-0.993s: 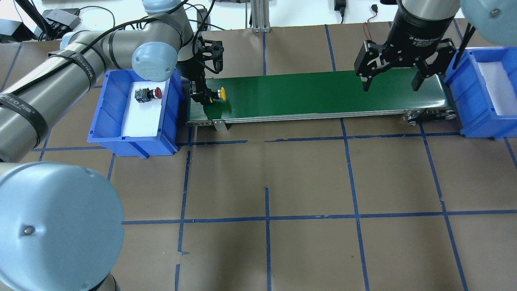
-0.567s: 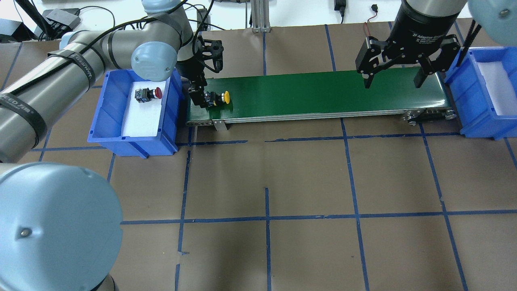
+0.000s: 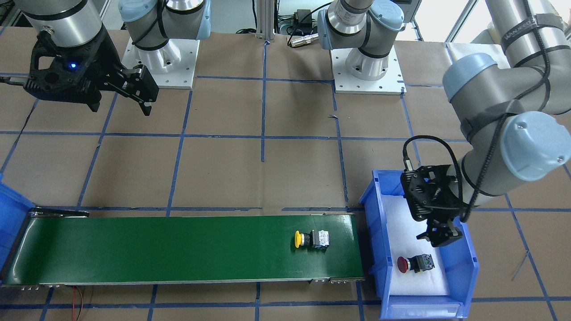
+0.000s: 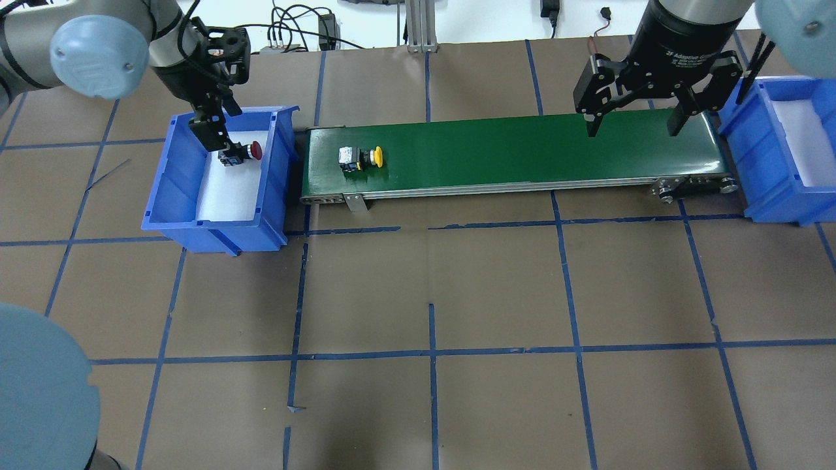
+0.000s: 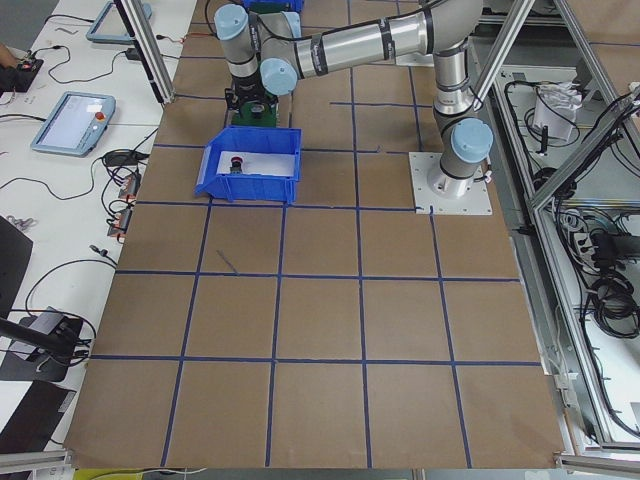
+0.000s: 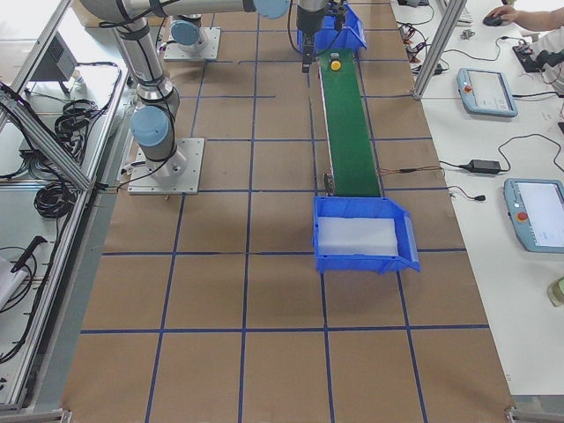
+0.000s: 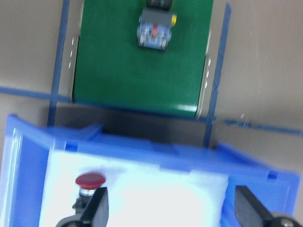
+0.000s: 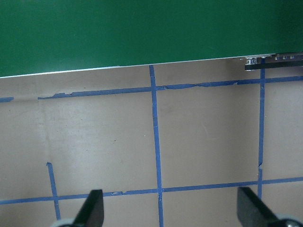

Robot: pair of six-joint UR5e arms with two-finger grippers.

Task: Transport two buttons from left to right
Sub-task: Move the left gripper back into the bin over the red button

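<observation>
Left gripper (image 7: 170, 210) is back over the left bin (image 4: 209, 232), jaws wide open and holding nothing. Wrist view puts one finger (image 7: 97, 208) just beside the red button (image 4: 241, 153), which isn't centred between the jaws, so it needs a small sideways fix before closing. Red button lies on its side on the bin's white pad.

Yellow button (image 4: 359, 157) lies free on the green belt (image 4: 522, 153) near its left end, cap pointing down the belt.

Right gripper (image 4: 631, 129) hangs open and empty high over the tiles beside the belt, short of the right bin (image 4: 757, 176).

Versus a second ago: the left gripper was at the belt with the yellow button, and has since let go and swung back. Yellow has crept slightly rightward. First button handed off, second pick starting.
</observation>
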